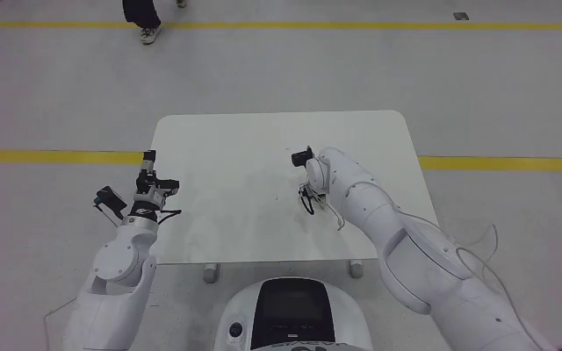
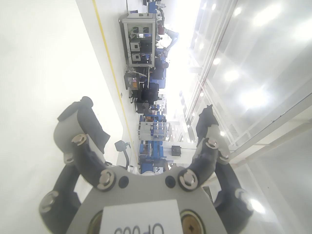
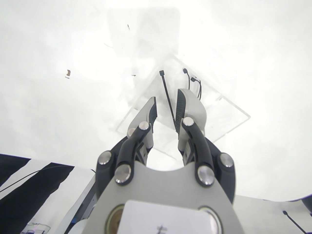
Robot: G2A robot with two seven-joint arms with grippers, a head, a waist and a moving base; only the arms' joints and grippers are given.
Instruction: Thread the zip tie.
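Observation:
A black zip tie [image 3: 167,93] lies inside a clear flat tray [image 3: 229,120] on the white table, its head [image 3: 161,72] pointing away from my right gripper. My right gripper [image 3: 167,95] hangs open just over it, one finger on each side of the strap, not gripping it. Two more black zip ties [image 3: 196,83] lie in the same tray beside one finger [image 3: 181,103]. My right arm [image 1: 351,197] stands over the table's middle. My left gripper [image 2: 146,113] is open and holds nothing; in the top view the left gripper [image 1: 156,175] sits at the table's left edge.
The white table [image 1: 237,140] is bare around the tray. A small brown scrap [image 3: 67,73] and a few dark specks lie on the table beyond the tray. Yellow floor lines [image 1: 492,163] run past the table.

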